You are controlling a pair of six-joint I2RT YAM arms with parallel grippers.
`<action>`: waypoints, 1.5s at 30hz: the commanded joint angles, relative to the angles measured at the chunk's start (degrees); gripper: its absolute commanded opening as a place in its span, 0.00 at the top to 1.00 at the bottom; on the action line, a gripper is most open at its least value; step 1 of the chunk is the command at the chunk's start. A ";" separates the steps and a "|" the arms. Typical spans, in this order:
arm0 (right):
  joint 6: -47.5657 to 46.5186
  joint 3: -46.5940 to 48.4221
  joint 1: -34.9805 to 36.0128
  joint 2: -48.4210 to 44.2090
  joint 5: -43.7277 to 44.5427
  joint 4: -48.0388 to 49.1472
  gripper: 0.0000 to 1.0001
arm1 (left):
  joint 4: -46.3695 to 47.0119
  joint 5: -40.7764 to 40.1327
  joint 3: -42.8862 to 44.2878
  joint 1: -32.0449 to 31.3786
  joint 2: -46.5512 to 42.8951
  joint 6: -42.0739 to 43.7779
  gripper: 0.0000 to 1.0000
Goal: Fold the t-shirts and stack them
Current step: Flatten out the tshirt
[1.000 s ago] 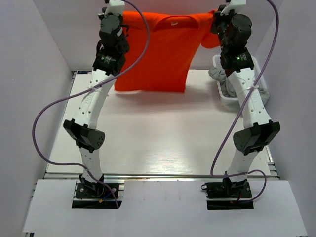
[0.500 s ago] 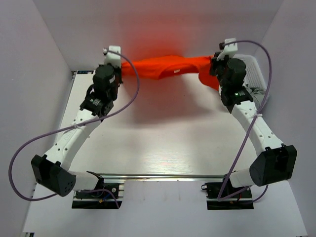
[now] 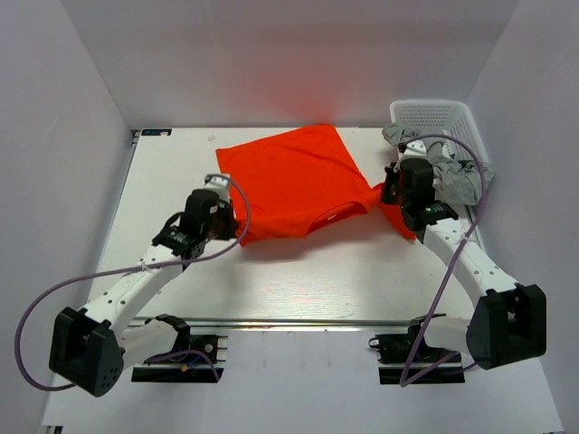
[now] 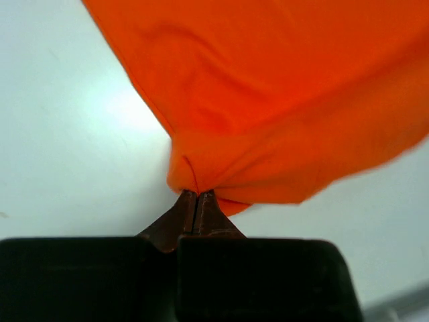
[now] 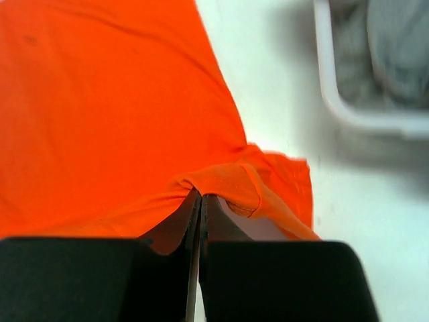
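orange t-shirt (image 3: 291, 179) now partly down — basket (image 3: 441, 114) nearby

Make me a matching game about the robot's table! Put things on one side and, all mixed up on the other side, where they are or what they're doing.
Things:
1. orange t-shirt
2. grey t-shirts
3. white basket
4. left fingers

Places or states:
A. stands at the far right corner of the table
B. pinched shut on orange cloth
C. lies partly on the table, near edge held up
D. heaped in the basket, hanging over its rim

Pairs: 1-C, 2-D, 3-A, 4-B
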 commanded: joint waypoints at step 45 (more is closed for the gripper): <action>14.92 -6.13 2.88 4.55 -8.25 -15.28 0.10 | -7.96 -7.86 42.51 -1.30 47.33 0.40 0.00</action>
